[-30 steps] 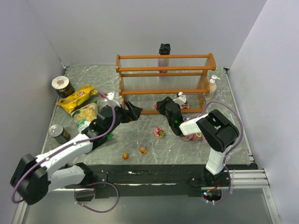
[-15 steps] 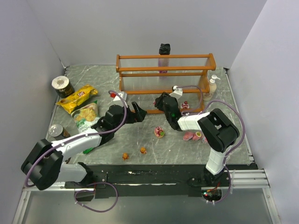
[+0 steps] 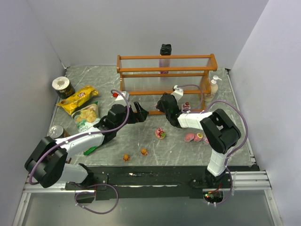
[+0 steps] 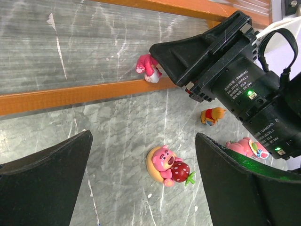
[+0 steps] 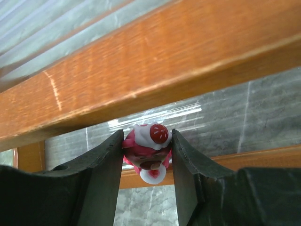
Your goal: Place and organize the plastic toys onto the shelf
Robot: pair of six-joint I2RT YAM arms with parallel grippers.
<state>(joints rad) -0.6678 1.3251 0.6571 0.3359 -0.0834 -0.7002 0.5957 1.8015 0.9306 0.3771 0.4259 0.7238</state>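
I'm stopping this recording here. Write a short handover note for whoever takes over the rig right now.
Left gripper: open, empty, over the table in front of the shelf.
Right gripper: shut on a pink toy, held at the front rail of the lowest tier, not yet released.
On the table: strawberry toy, orange toy, its orange neighbour, and a pink cluster by the right arm.
Done: one red-white toy appears to sit on the lowest tier, toward the right.
Left: release the held toy, then shelve the rest.
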